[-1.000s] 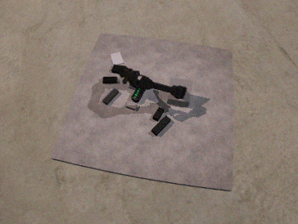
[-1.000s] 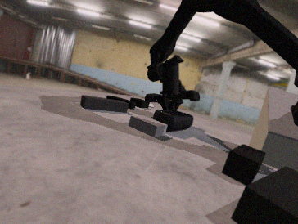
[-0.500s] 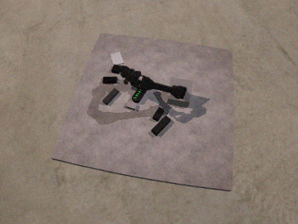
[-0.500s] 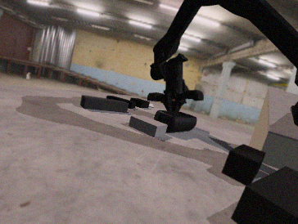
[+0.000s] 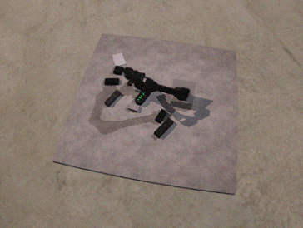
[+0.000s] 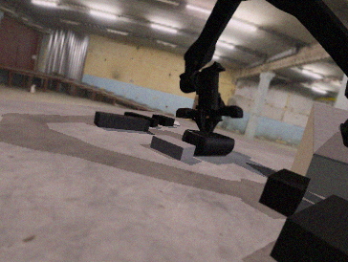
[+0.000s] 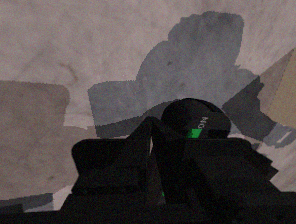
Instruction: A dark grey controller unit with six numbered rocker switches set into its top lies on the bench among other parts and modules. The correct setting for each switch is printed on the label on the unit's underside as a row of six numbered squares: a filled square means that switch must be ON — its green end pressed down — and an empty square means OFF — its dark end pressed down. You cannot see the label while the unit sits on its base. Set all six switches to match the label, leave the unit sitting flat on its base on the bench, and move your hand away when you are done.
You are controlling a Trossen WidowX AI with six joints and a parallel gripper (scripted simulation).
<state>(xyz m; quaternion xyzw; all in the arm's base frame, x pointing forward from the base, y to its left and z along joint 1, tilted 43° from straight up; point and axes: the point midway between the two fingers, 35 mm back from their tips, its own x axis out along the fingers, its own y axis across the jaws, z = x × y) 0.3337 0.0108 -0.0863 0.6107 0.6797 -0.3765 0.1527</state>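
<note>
The dark grey controller unit (image 5: 140,102) (image 6: 221,144) (image 7: 186,114) lies on the bench under the gripper. In the top view several green switch ends show in a row along its top. In the wrist view one green end and a small printed "ON" show; the rest of the unit is behind the fingers. My gripper (image 6: 205,131) (image 7: 150,120) is shut with nothing between its fingers. Its tips are at the top of the unit, at or just above it; contact cannot be told. The label on the underside is hidden, and single switch positions are too small to read.
A light grey block (image 5: 134,108) (image 6: 167,147) lies close beside the unit. Dark blocks (image 5: 111,81) (image 5: 113,98) (image 5: 161,116) (image 5: 163,127) lie around it. A grey box (image 5: 181,105) stands to the right under the arm. A white card (image 5: 118,58) lies at the back.
</note>
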